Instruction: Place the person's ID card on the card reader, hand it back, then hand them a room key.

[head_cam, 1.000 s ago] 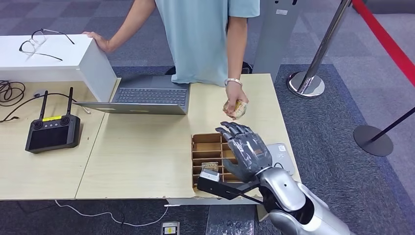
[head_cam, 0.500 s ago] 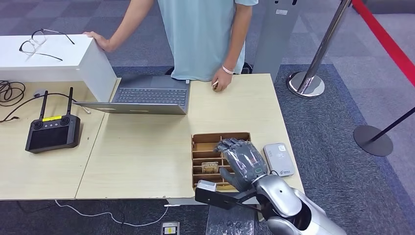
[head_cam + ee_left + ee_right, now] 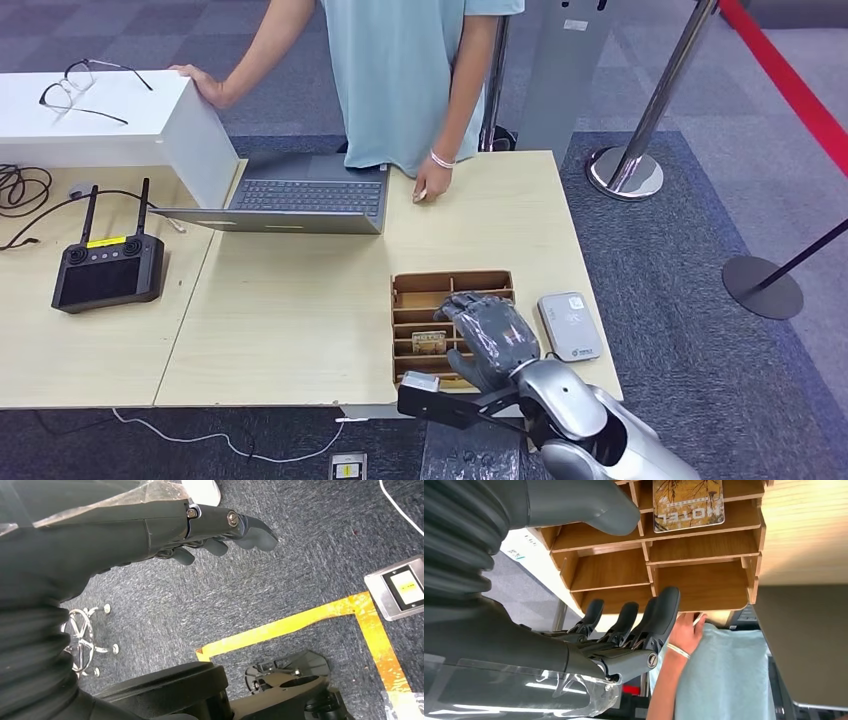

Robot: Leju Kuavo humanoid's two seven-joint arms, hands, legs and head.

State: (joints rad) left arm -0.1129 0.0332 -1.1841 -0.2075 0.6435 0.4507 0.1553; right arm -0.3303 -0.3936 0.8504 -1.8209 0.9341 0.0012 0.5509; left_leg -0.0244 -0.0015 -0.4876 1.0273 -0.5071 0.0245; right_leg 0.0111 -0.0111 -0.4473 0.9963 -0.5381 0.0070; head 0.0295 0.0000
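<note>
Pale wood-grain table (image 3: 300,320) carries a compartmented brown wooden key tray (image 3: 420,290), a rounded grey card reader (image 3: 569,326) just beside it, and an open laptop (image 3: 300,200). Over the tray hovers the right hand (image 3: 492,335), dark fingers (image 3: 659,617) apart and grasping nothing, partly hiding the slots; one slot holds a room key card (image 3: 689,502) printed "HOTEL". Beside the floor's grey carpet hangs the left hand (image 3: 220,530), fingers loosely curled, empty; whatever the person's hand (image 3: 430,185) holds is too small to identify.
</note>
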